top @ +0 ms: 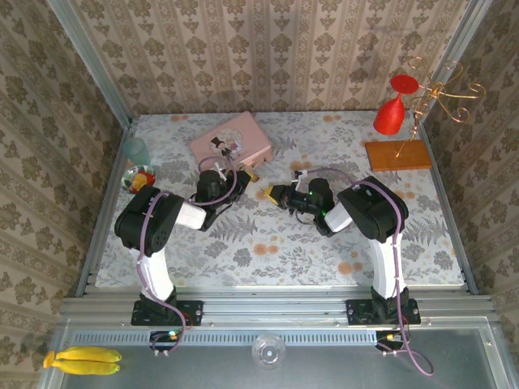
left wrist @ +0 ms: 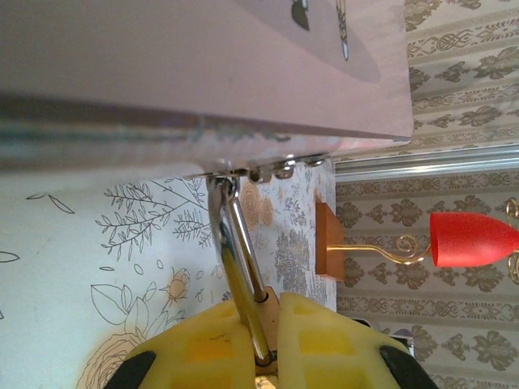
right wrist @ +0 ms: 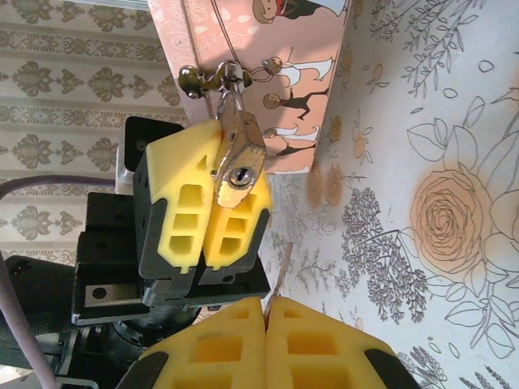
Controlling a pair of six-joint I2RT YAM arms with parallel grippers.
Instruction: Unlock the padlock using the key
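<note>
The left gripper [left wrist: 261,320] pinches the padlock [right wrist: 238,166] between its yellow pads. From its own camera the brass body is almost wholly buried, and the shackle [left wrist: 235,251] rises to hook through the hasp [right wrist: 203,79] on the pink tin [right wrist: 276,32]. The right gripper [right wrist: 265,312] is closed on the key [right wrist: 281,266]. The key's head is hidden between the pads and a thin blade sticks out, near the padlock but apart. From above, both are too small to make out.
</note>
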